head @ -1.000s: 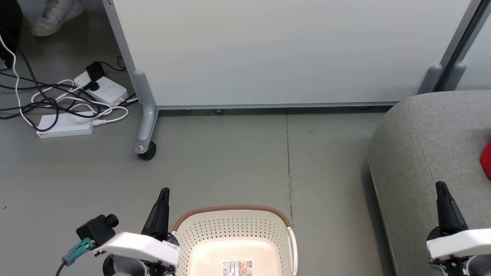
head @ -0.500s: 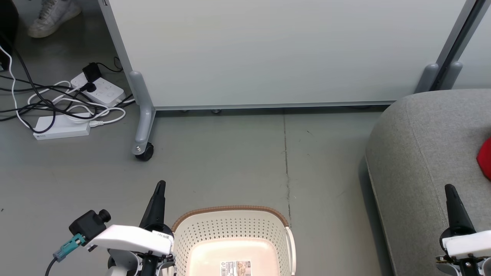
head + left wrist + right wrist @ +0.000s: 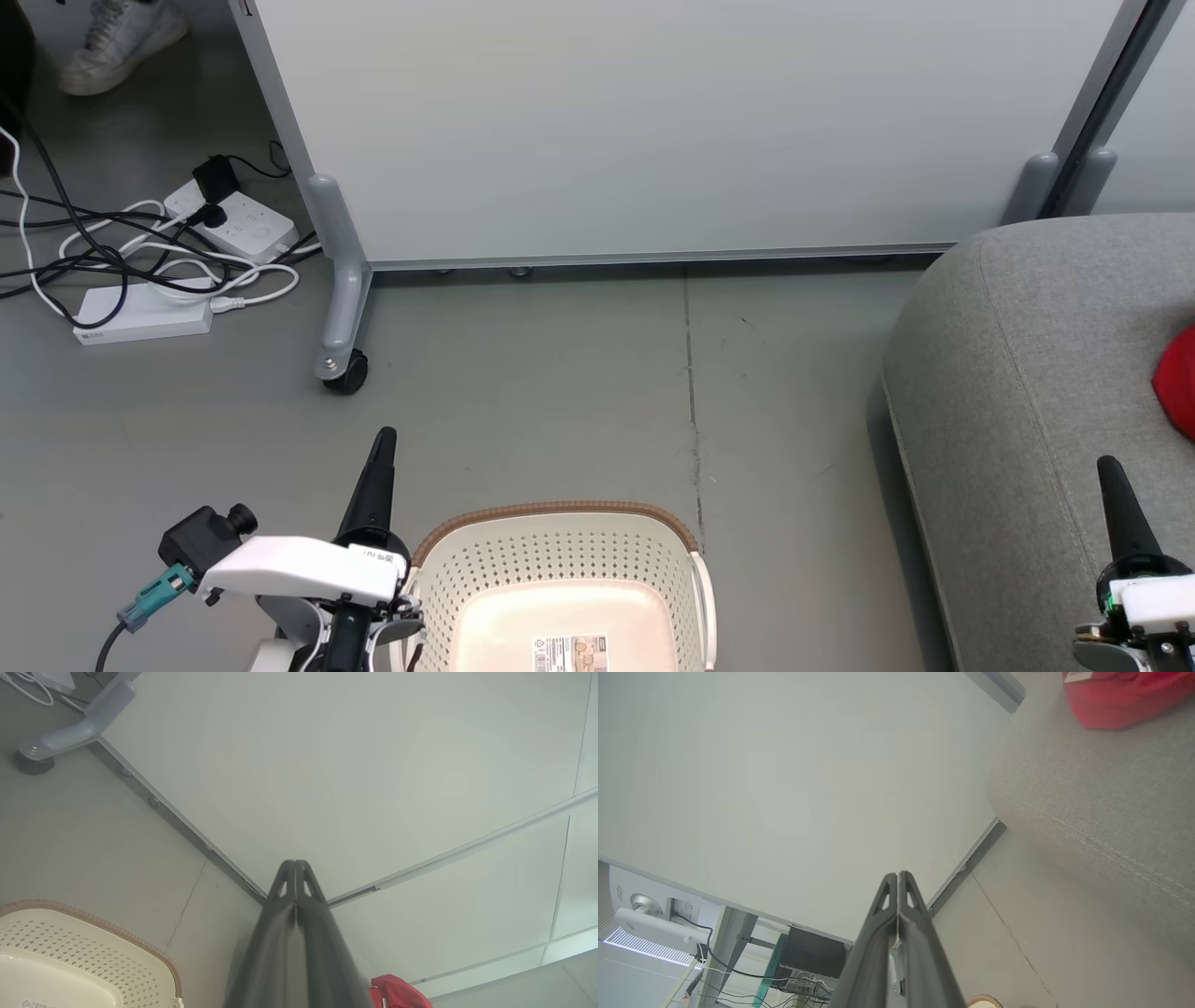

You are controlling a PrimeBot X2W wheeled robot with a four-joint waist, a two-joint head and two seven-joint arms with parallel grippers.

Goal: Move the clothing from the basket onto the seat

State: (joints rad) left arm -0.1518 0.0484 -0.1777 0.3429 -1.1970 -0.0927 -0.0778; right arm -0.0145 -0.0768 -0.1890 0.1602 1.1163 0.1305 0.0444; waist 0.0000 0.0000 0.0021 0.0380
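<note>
Lying on the seat [image 3: 1018, 373], the clothing [image 3: 1178, 383] is at one o'clock from the right claw [image 3: 1111, 471], the nearer one. It and the left claw [image 3: 383, 443] are pinched together, holding nothing.

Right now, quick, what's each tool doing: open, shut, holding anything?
Left tool: shut, holding nothing.
Right tool: shut, holding nothing.
</note>
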